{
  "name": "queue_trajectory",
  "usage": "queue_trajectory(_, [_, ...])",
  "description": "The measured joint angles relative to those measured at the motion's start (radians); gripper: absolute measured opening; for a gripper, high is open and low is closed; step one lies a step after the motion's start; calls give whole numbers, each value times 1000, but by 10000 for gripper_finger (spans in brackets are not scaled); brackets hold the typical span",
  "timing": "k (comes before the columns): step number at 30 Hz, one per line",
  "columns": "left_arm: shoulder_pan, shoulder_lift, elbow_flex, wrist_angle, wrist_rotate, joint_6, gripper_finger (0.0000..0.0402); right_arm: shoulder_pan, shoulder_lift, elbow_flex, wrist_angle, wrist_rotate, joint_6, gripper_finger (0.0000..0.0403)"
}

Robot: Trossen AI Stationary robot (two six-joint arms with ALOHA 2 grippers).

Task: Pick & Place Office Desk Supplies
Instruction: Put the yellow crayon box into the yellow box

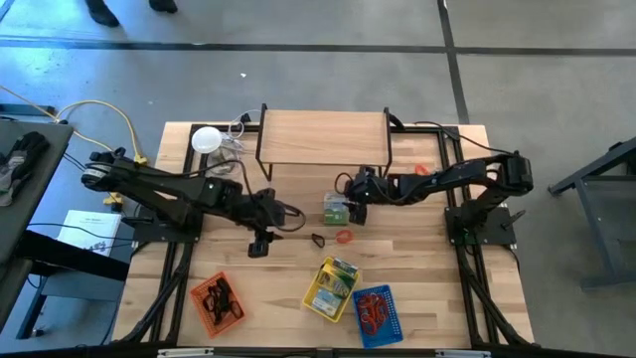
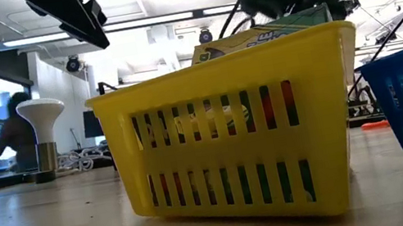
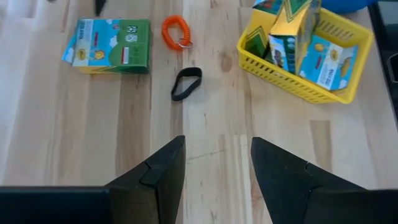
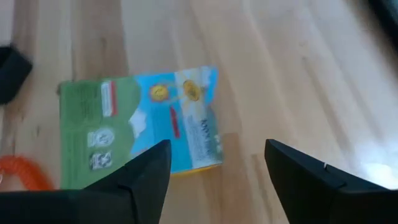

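Observation:
A green-and-blue flat box (image 4: 140, 124) lies on the wooden table near its middle (image 1: 336, 211). My right gripper (image 4: 217, 168) hovers open just above the box's right end (image 1: 356, 209). An orange coiled band (image 3: 176, 32) and a black loop (image 3: 186, 83) lie on the table beside the box, toward the near edge. My left gripper (image 3: 217, 174) stands open over bare wood left of the loop (image 1: 260, 242), with nothing between its fingers.
Three baskets stand along the near edge: an orange one (image 1: 217, 300) with black pieces, a yellow one (image 1: 333, 288) with boxes, and a blue one (image 1: 376, 313) with red loops. A wooden riser (image 1: 323, 137) and a white disc (image 1: 206, 139) with wiring stand at the far side.

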Motion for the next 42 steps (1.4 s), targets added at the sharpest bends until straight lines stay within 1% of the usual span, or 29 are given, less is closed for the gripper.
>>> queue_trajectory(3, [-9, 0, 0, 0, -10, -1, 177, -16, 32, 0, 36, -58, -23, 232])
queue_trajectory(8, [-11, 0, 0, 0, -10, -1, 177, -16, 88, 1, 85, -6, -43, 207])
queue_trajectory(15, [-11, 0, -1, 0, -11, 5, 177, -28, 98, 0, 94, -19, -48, 173])
queue_trajectory(17, [-11, 0, -1, 0, -11, 8, 177, -39, 98, 0, 93, -41, -50, 158])
queue_trajectory(19, [-11, 0, -1, 0, -11, 9, 177, -52, 98, 0, 93, -68, -56, 140])
queue_trajectory(22, [-11, 0, -1, 0, -11, 10, 177, -66, 98, 0, 92, -70, -59, 105])
queue_trajectory(28, [-11, 0, -1, 0, -11, 10, 177, -77, 98, 0, 88, -66, -70, 15])
queue_trajectory(32, [-11, 0, -1, 0, -11, 10, 177, -74, 98, 0, 88, -62, -71, 4])
queue_trajectory(37, [-11, 0, -1, 0, -11, 10, 177, -58, 98, 0, 88, -53, -59, 3])
queue_trajectory(42, [-11, 0, -1, 0, -11, 10, 177, 6, 87, 0, 82, 20, -64, 2])
